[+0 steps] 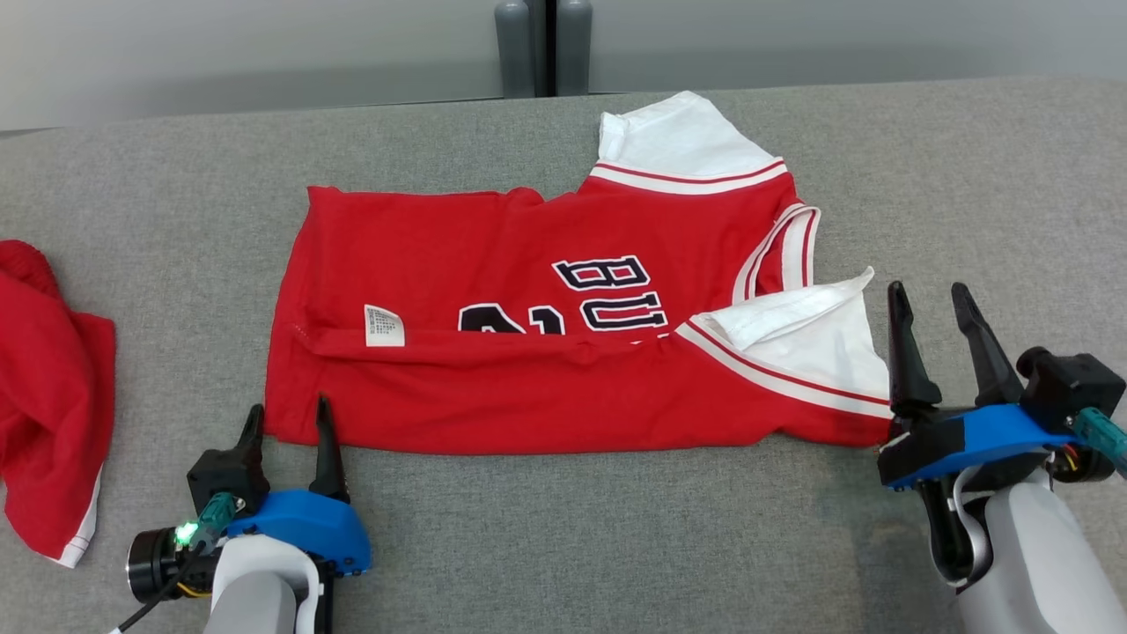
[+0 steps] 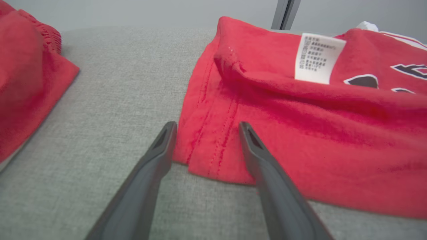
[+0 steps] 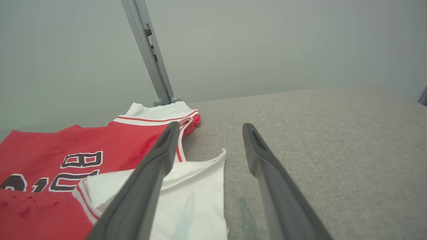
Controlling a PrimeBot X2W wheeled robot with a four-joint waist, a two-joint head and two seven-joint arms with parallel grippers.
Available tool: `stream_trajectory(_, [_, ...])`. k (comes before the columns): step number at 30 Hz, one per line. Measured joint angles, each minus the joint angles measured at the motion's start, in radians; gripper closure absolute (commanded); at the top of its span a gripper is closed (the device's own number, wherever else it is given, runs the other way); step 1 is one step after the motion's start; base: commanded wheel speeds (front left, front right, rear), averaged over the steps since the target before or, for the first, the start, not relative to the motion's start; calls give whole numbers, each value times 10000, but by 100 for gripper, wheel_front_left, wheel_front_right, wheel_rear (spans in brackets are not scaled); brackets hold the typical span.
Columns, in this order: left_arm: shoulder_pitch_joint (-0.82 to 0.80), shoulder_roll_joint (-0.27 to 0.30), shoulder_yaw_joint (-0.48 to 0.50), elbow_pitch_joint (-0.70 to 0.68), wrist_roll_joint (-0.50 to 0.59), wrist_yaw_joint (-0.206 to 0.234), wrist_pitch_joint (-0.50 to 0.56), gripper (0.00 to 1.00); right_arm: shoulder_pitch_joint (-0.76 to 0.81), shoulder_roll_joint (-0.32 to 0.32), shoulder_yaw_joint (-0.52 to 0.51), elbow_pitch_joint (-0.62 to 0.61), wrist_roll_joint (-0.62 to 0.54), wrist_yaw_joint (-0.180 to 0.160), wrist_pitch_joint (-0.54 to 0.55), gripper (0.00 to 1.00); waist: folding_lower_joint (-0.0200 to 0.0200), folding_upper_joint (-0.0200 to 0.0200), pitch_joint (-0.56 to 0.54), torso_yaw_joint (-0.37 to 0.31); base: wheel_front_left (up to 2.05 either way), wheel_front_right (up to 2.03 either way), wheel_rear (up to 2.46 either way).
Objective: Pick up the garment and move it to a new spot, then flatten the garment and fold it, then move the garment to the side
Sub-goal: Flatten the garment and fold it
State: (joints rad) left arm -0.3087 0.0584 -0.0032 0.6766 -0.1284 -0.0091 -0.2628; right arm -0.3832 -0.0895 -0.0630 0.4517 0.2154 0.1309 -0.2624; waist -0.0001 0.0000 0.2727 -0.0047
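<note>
The garment (image 1: 528,291) is a red jersey with white sleeves and dark lettering, lying on the grey table (image 1: 616,528). Its near edge is folded up over itself, and a white care label (image 1: 385,325) shows. My left gripper (image 1: 289,407) is open at the garment's near left corner. In the left wrist view its fingers straddle that hem corner (image 2: 213,153) without pinching it. My right gripper (image 1: 928,289) is open just right of the near white sleeve (image 1: 819,339). Its left finger (image 3: 156,160) hangs over the sleeve (image 3: 196,196), with nothing between the jaws.
A second red cloth (image 1: 44,387) lies crumpled at the table's left edge, also seen in the left wrist view (image 2: 26,76). A grey post (image 1: 541,44) stands behind the table's far edge. Bare table (image 3: 333,150) stretches to the right of the jersey.
</note>
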Motion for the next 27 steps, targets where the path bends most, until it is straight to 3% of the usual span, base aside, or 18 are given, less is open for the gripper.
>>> stream_trajectory(10, [-187,92,109,978,-33,69,-75,0,779,58,121,-84,123,0,0,0,-1,-1,85,-216,0,0,0])
stream_trajectory(11, [-298,104,75,1223,-35,25,-75,7,844,42,203,-6,88,0,0,0,-1,-2,88,-234,0,0,0])
stream_trajectory(12, [-426,144,2,1469,-19,-8,-50,7,899,31,282,73,69,0,0,0,-1,-3,86,-254,0,0,0])
stream_trajectory(13, [-537,171,-50,1676,-19,-69,-21,51,944,21,341,134,67,0,0,0,-2,-4,83,-270,0,0,0])
stream_trajectory(14, [-644,173,-94,1858,-19,-130,-17,83,1015,-23,451,199,52,0,0,0,-2,-4,78,-283,0,0,0])
stream_trajectory(15, [-731,173,-150,2004,-19,-190,-19,100,1075,-73,568,282,40,0,-2,0,-2,-4,73,-297,0,0,0])
stream_trajectory(23, [-1169,203,-407,2844,-127,-529,-84,100,1201,-173,1287,1795,-188,-2,-35,0,-2,-5,45,-313,0,0,0])
stream_trajectory(24, [-1203,203,-435,2892,-127,-537,-96,100,1100,-178,1344,2008,-205,0,-42,5,-2,-5,52,-297,0,0,0])
stream_trajectory(25, [-1229,199,-462,2932,-130,-552,-113,100,980,-176,1390,2205,-203,-2,-65,46,-2,-5,56,-275,0,0,0])
stream_trajectory(26, [-1247,199,-485,2941,-146,-606,-119,100,868,-169,1432,2332,-192,-2,-82,65,-1,-5,57,-251,0,0,0])
stream_trajectory(27, [-1260,194,-516,2941,-169,-621,-121,100,759,-174,1463,2443,-165,-2,-84,100,-1,-4,53,-220,0,0,0])
